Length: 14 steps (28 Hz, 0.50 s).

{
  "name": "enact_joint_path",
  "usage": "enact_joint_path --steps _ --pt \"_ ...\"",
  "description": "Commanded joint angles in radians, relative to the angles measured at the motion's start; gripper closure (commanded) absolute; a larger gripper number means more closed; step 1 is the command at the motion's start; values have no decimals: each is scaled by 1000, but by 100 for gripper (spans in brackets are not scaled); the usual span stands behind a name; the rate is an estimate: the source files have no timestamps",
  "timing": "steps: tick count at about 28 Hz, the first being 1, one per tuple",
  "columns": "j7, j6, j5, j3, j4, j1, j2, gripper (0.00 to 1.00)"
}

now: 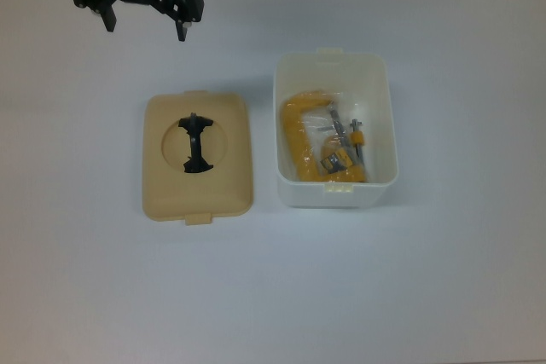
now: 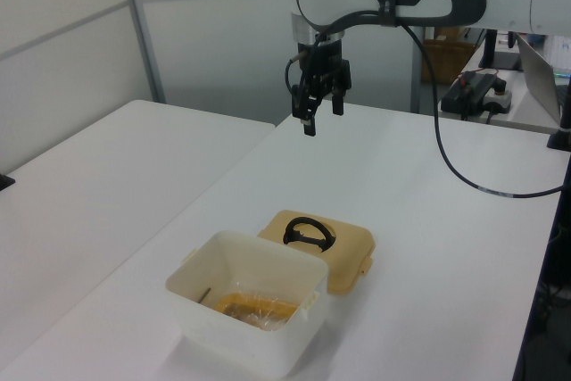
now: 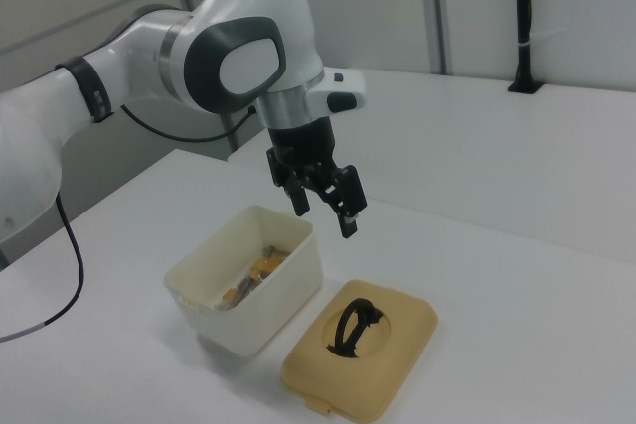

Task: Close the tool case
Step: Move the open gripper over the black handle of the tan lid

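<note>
The tool case's white tub (image 1: 337, 67) stands open on the white table, at the top view's right of centre. Its tan lid (image 1: 162, 185) lies flat beside it at the top view's left, black handle (image 1: 197, 144) up in the round recess. The two are a small gap apart. My gripper (image 1: 145, 27) hangs open and empty high over the table, near the top view's upper left, well away from the lid. In the left view the gripper (image 2: 322, 113) is beyond the lid (image 2: 348, 247) and tub (image 2: 241, 332). In the right view the gripper (image 3: 324, 213) hovers above tub (image 3: 273, 295) and lid (image 3: 397, 350).
A yellow clamp (image 1: 300, 138) wrapped in clear plastic lies inside the tub. A second white table (image 2: 80, 185) adjoins at the left view's left. A black cable (image 2: 464, 176) trails from the arm, and equipment (image 2: 477, 86) sits at the left view's far right.
</note>
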Motion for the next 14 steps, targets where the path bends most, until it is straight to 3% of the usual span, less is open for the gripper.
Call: enact_joint_path --steps 1,14 --pt "4 -17 -17 -10 -18 6 -11 0" --pt "-33 18 -16 -10 -61 2 9 0"
